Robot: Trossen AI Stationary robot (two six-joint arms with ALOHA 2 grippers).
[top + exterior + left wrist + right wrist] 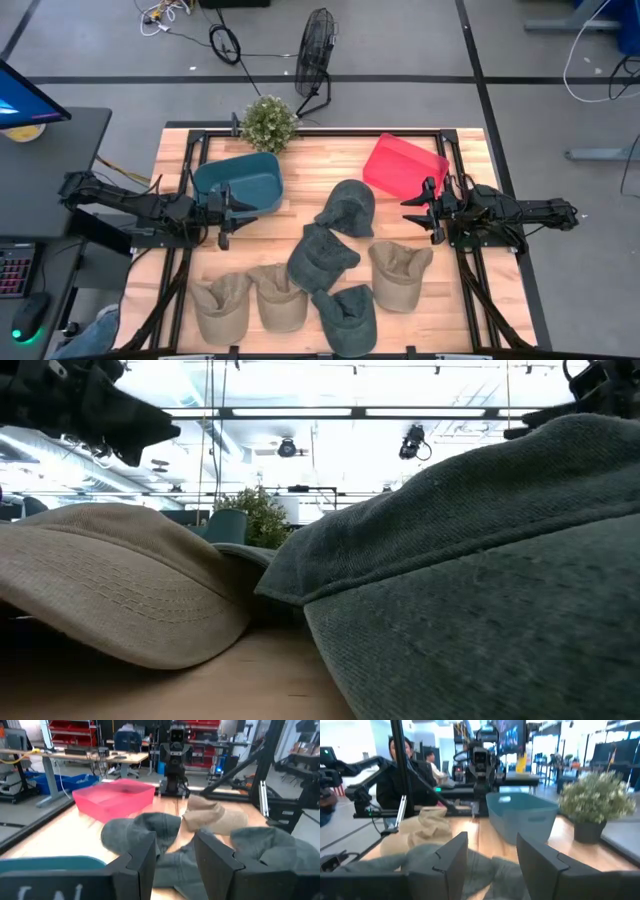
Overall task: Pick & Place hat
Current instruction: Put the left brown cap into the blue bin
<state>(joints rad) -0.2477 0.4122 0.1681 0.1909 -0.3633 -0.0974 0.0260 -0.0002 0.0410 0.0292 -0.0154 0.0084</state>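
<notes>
Several caps lie crown-up on the wooden table. Three are dark grey-green point(347, 207), point(320, 257), point(346, 312) and three are tan point(220, 305), point(277, 295), point(400, 272). My left gripper point(228, 217) is open at the table's left side, beside the teal bin point(240, 183), and faces the caps. My right gripper point(413, 215) is open at the right side, below the red bin point(403, 165). In the left wrist view a dark cap point(140, 831) lies ahead of the open fingers point(172, 862). The right wrist view shows a dark cap point(395, 862) before its fingers point(490, 865).
A potted plant point(268, 122) stands at the far edge between the bins. A black frame rail point(470, 250) runs along each side of the table. In the low view a tan cap point(120, 580) and a dark cap point(480, 580) fill the foreground. People sit beyond the table point(400, 775).
</notes>
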